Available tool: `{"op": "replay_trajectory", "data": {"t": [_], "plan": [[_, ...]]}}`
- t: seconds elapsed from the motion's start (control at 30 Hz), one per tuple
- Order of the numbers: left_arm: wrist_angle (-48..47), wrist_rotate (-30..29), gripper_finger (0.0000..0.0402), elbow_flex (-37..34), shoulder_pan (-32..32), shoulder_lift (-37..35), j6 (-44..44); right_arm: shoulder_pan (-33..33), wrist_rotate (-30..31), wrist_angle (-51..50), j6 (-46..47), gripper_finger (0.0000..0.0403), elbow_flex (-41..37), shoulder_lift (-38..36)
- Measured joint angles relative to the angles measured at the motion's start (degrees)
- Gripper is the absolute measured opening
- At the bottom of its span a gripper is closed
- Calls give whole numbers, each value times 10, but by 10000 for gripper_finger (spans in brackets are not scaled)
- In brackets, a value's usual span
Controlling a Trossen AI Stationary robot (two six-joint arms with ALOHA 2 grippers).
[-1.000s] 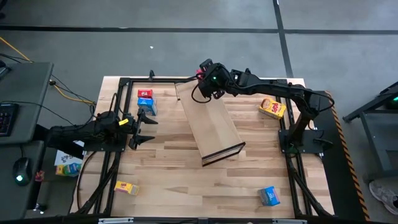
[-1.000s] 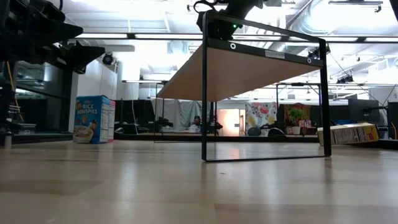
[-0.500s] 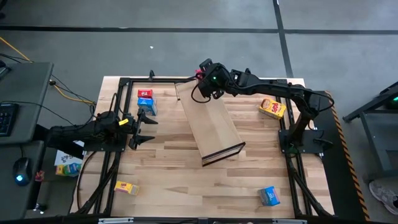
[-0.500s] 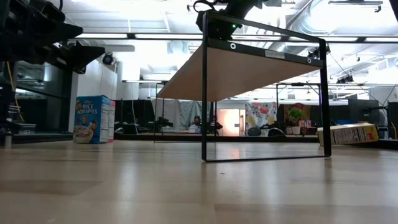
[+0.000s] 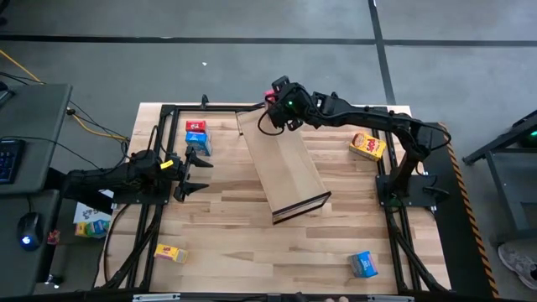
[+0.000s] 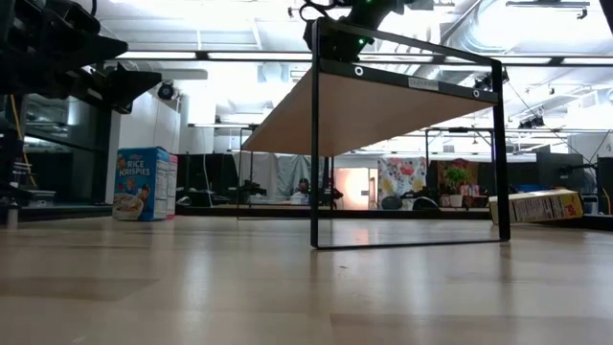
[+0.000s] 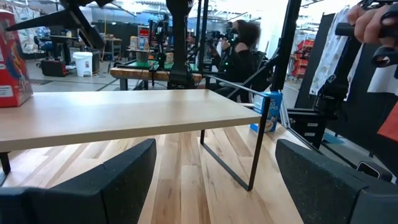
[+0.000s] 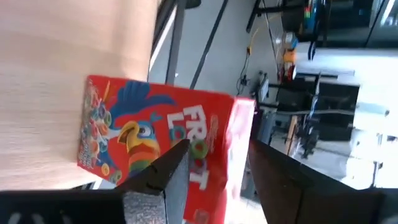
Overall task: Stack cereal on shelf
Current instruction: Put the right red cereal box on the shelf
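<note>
The butcher-block table (image 5: 243, 252) stands on a grey floor (image 5: 252, 75), which a dark tape line (image 5: 382, 50) crosses beyond the table's far edge. Left of the table is a grey desk (image 5: 38, 109) with a keyboard (image 5: 7, 159) and a lit computer mouse (image 5: 28, 231); a yellow cable (image 5: 88, 122) runs from the desk toward the table. Beyond the table, a person in dark clothing (image 7: 242, 56) sits in the room, with a white bin (image 7: 82, 63) farther along. Ceiling light strips (image 6: 239, 56) hang above the table, and a colourful banner (image 6: 407, 180) shows on the wall behind it.
</note>
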Motion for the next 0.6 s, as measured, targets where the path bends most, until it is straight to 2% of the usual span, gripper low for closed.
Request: {"op": "replay_trajectory", "data": {"t": [0.2, 0.4, 0.5, 0.6], "plan": [[0, 0, 322, 0, 0, 0, 0, -10, 2, -15, 32, 130, 0, 0], [0, 0, 322, 0, 0, 0, 0, -7, 11, -15, 36, 55, 0, 0], [0, 0, 322, 0, 0, 0, 0, 0, 46, -17, 54, 13, 0, 0], [0, 0, 322, 0, 0, 0, 0, 11, 103, -17, 92, 14, 0, 0]]}}
